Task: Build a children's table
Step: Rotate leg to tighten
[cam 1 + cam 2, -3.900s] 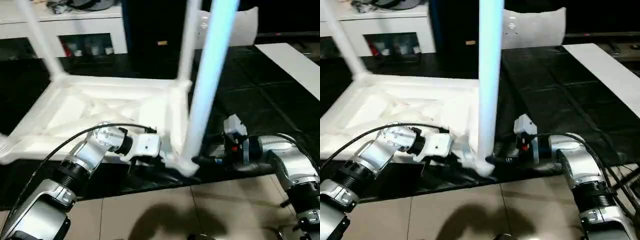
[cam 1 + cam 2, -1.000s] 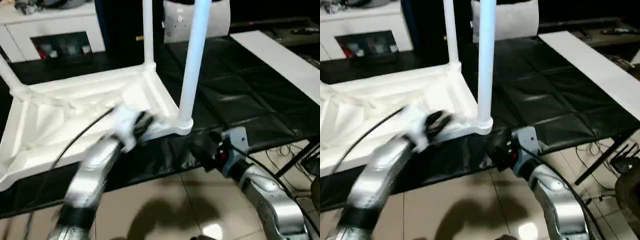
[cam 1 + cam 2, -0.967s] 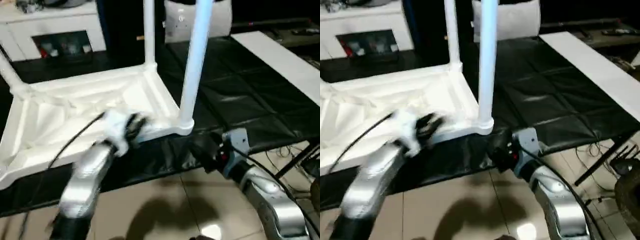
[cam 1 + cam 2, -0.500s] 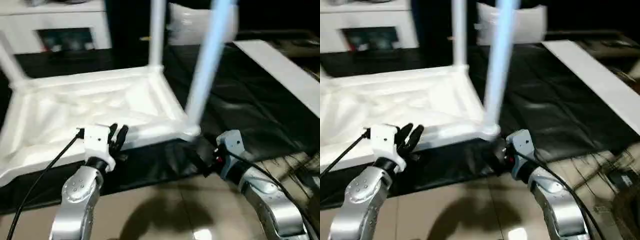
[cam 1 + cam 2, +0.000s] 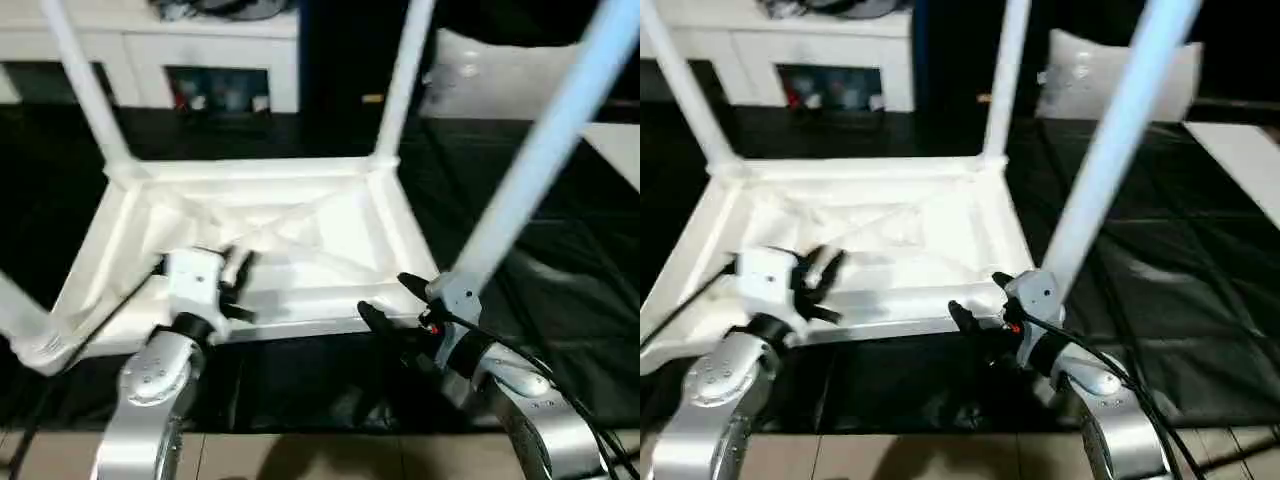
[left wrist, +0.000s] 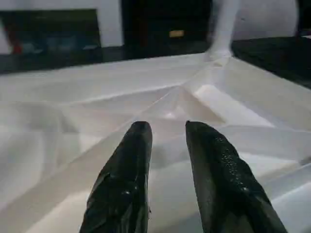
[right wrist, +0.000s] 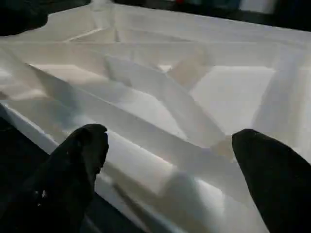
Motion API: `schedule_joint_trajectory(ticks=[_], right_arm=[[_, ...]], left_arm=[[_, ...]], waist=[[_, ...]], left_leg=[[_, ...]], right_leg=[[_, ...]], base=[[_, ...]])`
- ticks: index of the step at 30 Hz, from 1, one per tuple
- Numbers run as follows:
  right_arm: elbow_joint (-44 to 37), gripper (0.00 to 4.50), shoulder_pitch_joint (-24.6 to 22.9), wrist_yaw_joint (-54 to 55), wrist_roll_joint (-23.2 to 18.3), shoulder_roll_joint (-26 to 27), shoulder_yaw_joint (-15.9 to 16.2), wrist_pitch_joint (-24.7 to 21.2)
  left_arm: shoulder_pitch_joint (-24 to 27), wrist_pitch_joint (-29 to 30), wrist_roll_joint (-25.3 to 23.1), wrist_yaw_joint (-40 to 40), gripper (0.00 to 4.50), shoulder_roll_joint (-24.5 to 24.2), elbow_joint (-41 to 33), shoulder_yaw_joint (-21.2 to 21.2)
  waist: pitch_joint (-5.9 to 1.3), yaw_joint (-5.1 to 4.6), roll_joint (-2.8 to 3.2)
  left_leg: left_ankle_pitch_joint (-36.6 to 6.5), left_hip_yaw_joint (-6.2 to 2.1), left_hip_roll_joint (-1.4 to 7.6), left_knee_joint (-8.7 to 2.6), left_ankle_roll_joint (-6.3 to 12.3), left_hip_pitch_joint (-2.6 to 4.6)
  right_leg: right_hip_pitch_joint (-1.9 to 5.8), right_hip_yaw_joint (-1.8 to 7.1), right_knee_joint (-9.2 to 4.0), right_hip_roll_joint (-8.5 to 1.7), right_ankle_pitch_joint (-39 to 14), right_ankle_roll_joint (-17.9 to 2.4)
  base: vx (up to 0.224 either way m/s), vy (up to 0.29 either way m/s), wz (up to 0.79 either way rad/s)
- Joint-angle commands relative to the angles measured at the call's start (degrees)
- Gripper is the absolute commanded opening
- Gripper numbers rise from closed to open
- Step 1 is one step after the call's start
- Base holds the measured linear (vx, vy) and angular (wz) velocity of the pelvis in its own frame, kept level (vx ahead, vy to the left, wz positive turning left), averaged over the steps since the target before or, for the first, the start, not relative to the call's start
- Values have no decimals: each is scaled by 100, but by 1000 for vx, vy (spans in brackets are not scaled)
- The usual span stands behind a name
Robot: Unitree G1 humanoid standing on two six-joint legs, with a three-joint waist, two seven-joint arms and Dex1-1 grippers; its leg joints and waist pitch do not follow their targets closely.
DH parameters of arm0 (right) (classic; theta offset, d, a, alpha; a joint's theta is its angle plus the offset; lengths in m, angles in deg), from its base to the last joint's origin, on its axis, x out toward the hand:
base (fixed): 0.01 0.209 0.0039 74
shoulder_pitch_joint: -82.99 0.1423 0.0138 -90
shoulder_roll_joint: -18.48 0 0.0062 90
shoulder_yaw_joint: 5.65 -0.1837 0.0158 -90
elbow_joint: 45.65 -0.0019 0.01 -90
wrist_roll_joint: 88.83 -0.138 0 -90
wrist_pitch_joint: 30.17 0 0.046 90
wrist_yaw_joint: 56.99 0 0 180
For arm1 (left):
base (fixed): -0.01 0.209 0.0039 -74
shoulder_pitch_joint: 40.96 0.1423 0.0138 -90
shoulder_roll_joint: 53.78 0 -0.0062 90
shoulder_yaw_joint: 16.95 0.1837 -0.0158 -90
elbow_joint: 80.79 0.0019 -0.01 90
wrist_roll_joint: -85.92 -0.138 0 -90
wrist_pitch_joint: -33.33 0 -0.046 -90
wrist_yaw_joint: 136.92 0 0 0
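Observation:
The children's table lies upside down on a black mat, its ribbed white top (image 5: 300, 235) facing up. Tapered white legs stand in its corner sockets, the nearest one (image 5: 520, 180) rising at the near right corner. My left gripper (image 5: 238, 285) hovers over the near rim, left of the middle. Its fingers (image 6: 133, 160) are a little apart with nothing between them. My right gripper (image 5: 388, 300) is wide open at the near rim, just left of the near right leg's foot. The rim (image 7: 160, 160) runs across the space between its fingers, and nothing is gripped.
A white cabinet with glass doors (image 5: 200, 60) stands along the back. A white bag (image 5: 500, 80) sits at the back right. The black mat (image 5: 560, 300) extends to the right, with a white board (image 5: 1240, 140) on it. Tiled floor (image 5: 300, 465) starts at the mat's near edge.
The camera has moved, shifting the whole picture. The left arm, blurred in motion a second ago, has drawn back leftward and is still moving over the near rim. Neither gripper's opening has changed.

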Motion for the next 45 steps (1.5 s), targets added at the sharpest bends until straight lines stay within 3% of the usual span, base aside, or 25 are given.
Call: schedule_joint_trajectory(ticks=[1, 2, 3, 4, 5, 6, 7, 8, 9, 11, 12, 13, 17, 20, 22, 25, 26, 27, 28, 29, 31, 32, 33, 36, 45], right_arm=[[-54, 450, -77, 40, 6, 21, -39, 47], [-56, 450, -90, 43, 4, 18, -32, 57], [-51, 450, -107, 63, 17, 12, -9, 69], [-51, 450, -109, 66, 19, 12, -7, 71], [-38, 450, -112, 85, 31, 10, 4, 88], [-31, 450, -104, 89, 33, 9, 2, 91], [19, 450, -56, 121, 61, 23, -4, 94], [34, 450, -41, 132, 69, 27, -6, 94], [92, 450, 13, 170, 102, 39, -6, 97], [168, 450, 80, 229, 174, 50, 17, 100], [177, 450, 88, 233, 175, 56, 19, 101], [198, 450, 111, 257, 186, 71, 28, 92], [270, 450, 226, 334, 228, 93, 55, 32], [322, 450, 301, 381, 287, 64, 47, 3], [494, 450, 409, 510, 318, 33, -86, -67], [696, 450, 527, 652, 348, -5, -236, -76], [893, 450, 655, 771, 372, -43, -389, -35], [1031, 450, 747, 852, 386, -67, -495, -5], [1041, 450, 753, 857, 385, -70, -505, -2], [1346, 450, 942, 1003, 356, -177, -778, 72], [1552, 450, 1057, 1115, 332, -269, -959, 111], [1764, 450, 1169, 1250, 324, -370, -1136, 146], [1909, 450, 1242, 1337, 321, -435, -1239, 173], [2392, 450, 1500, 1622, 285, -702, -1599, 219], [2399, 450, 1538, 1397, 401, -679, -1389, 352]], left_arm=[[112, 7, 73, -158, 170, -118, -36, -30], [128, 19, 121, -246, 170, -147, -44, -2], [155, 41, 175, -371, 190, -202, -49, 37], [158, 43, 182, -385, 206, -208, -50, 41], [163, 48, 146, -420, 213, -268, -34, 68], [159, 58, 146, -444, 215, -291, -28, 79], [140, 71, 159, -505, 221, -364, -4, 105], [135, 74, 160, -521, 236, -384, 3, 112], [117, 76, 169, -575, 250, -450, 30, 131], [102, 75, 190, -627, 265, -498, 65, 143], [102, 76, 191, -627, 274, -499, 70, 143], [99, 72, 193, -632, 287, -509, 86, 143], [78, 73, 209, -709, 311, -576, 132, 125], [91, 83, 260, -839, 331, -677, 155, 118], [159, 127, 351, -1061, 351, -859, 133, 120], [254, 191, 468, -1280, 373, -1015, 69, 125], [332, 224, 545, -1425, 387, -1110, 36, 128], [381, 244, 591, -1517, 387, -1171, 19, 132], [383, 243, 589, -1520, 391, -1175, 20, 133], [460, 189, 535, -1588, 407, -1276, 38, 156], [482, 165, 504, -1593, 430, -1308, 62, 156], [504, 175, 487, -1592, 430, -1334, 72, 148], [512, 191, 489, -1587, 432, -1352, 79, 147], [630, 308, 480, -1702, 444, -1521, 43, 208], [687, 506, 403, -1818, 444, -1787, 47, 286]], waist=[[-353, 135, 43], [-349, 208, 4], [-361, 229, 3], [-360, 262, 5], [-298, 251, 42], [-246, 245, 64], [-205, 206, 60], [-172, 177, 105], [-142, 129, 109], [-84, 48, 99], [-71, 26, 66], [-77, -8, 70], [-96, -94, 60], [-150, -142, 33], [-245, -151, 70], [-242, -165, 67], [-291, -148, 72], [-279, -148, 64], [-244, -146, 65], [-232, -155, 4], [-204, -128, 27], [-203, -100, 31], [-194, -83, -5], [-198, -14, 10], [-184, -26, 3]], left_leg=[[2944, 327, -349, -176, -19, 38], [2010, 367, -311, -318, -394, 67], [1739, 363, -276, -385, -470, 86], [1547, 374, -236, -433, -476, 126], [1076, 335, -143, -568, -580, 137], [608, 291, -79, -664, -754, 170], [-11, 266, -33, -736, -803, 223], [-525, 243, 1, -819, -823, 247], [-988, 241, 18, -897, -822, 248], [-1616, 273, 15, -994, -825, 249], [-1637, 292, 1, -1003, -802, 220], [-1581, 311, 6, -1008, -765, 208], [-1277, 351, -10, -982, -685, 149], [-932, 376, -47, -958, -624, 113], [-106, 372, -64, -865, -551, 70], [140, 390, -87, -835, -567, 47], [437, 398, -99, -792, -560, 38], [473, 403, -95, -797, -557, 38], [334, 414, -95, -819, -588, 35], [217, 430, -85, -823, -581, 32], [-212, 438, -60, -860, -593, 50], [-266, 452, -45, -856, -588, 69], [-355, 469, -35, -867, -575, 70], [-361, 489, -40, -866, -580, 67], [-481, 496, -40, -886, -547, 37]], right_leg=[[253, 43, -98, 133, 6908, 382], [284, 64, -215, 101, 6650, 471], [303, 68, -231, 70, 6488, 491], [259, 68, -274, 45, 6291, 488], [152, 32, -315, -9, 5537, 371], [102, -51, -395, -65, 4478, 181], [58, -54, -477, -111, 3355, -14], [25, -68, -549, -142, 2319, -278], [20, -58, -636, -164, 1404, -551], [5, -11, -755, -210, 209, -827], [11, 1, -787, -209, -20, -855], [-13, 11, -816, -232, -225, -886], [-59, 39, -834, -240, -273, -938], [-55, 45, -811, -220, 191, -925], [-44, 24, -698, -176, 1498, -943], [-44, 4, -651, -130, 2155, -950], [-39, -5, -602, -113, 2611, -936], [-62, -17, -603, -104, 2654, -945], [-76, -25, -623, -101, 2488, -948], [-74, -17, -643, -108, 2343, -949], [-104, -4, -678, -147, 1665, -979], [-118, 5, -694, -156, 1571, -970], [-121, 12, -707, -165, 1391, -970], [-147, 12, -708, -166, 1221, -895], [-165, 12, -733, -172, 982, -899]], base=[[99, 11, 8], [99, 11, 8], [59, 39, 16], [29, 67, 13], [29, 67, 13], [-21, 70, 1], [-97, 57, -3], [-97, 57, -3], [-133, 56, -3], [-148, 45, -1], [-132, 31, -4], [-95, 20, -4], [-69, 7, -3], [0, 0, 0], [0, 0, 0], [0, 0, 0], [0, 0, 0], [0, 0, 0], [0, 0, 0], [0, 0, 0], [0, 0, 0], [0, 0, 0], [0, 0, 0], [0, 0, 0], [0, 0, 0]])
